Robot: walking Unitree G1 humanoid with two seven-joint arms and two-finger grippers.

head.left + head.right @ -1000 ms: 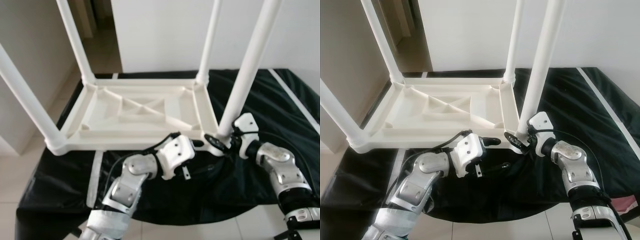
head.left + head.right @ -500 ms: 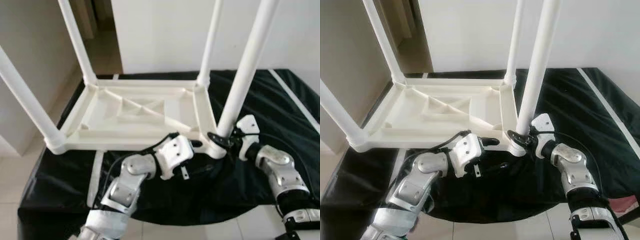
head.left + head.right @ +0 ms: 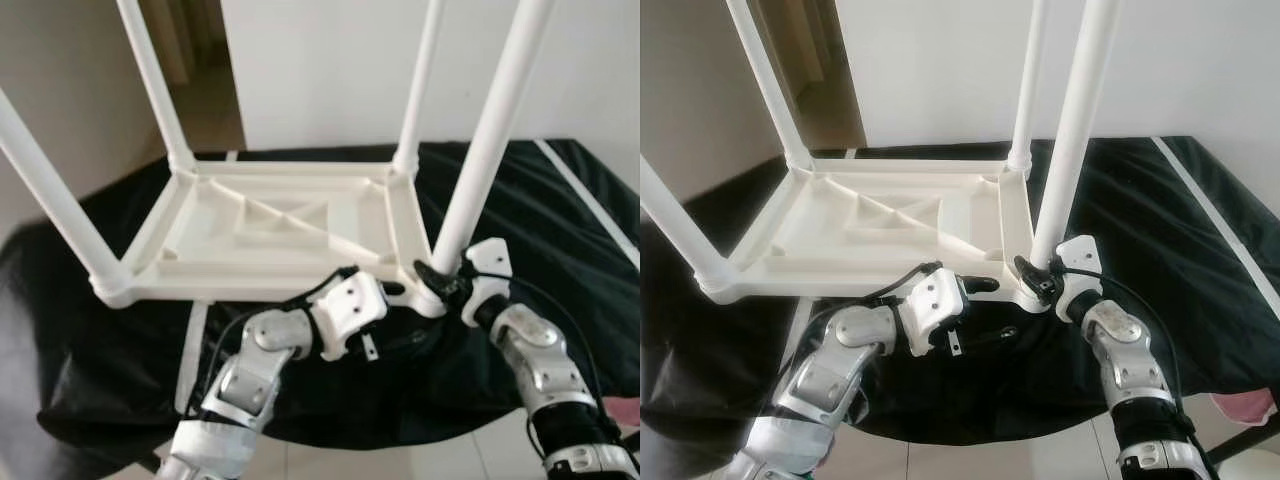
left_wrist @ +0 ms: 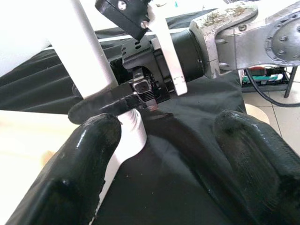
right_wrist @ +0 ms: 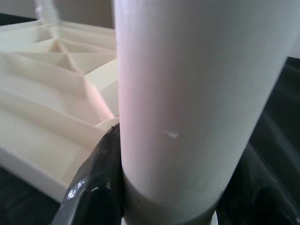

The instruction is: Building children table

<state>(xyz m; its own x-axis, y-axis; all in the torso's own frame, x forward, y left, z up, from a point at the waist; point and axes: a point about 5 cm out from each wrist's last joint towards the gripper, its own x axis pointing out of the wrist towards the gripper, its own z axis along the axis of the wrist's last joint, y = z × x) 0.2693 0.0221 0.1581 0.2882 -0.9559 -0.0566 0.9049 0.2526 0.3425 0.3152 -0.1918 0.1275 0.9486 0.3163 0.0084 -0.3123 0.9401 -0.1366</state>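
right gripper [image 3: 1038, 277] clamped near-right white plastic tube leg [image 3: 1072, 150] | left gripper [image 4: 164, 140] open beside upturned white plastic table [image 3: 880, 225] | risk: leg tilts, socket jams

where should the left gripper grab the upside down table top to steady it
Take the near rim of the table top, just left of the corner socket where the right gripper is clamped on the near right leg. Come in from the robot's side, level with the black cloth. The rim is a thin upright wall the open left gripper could likely span.
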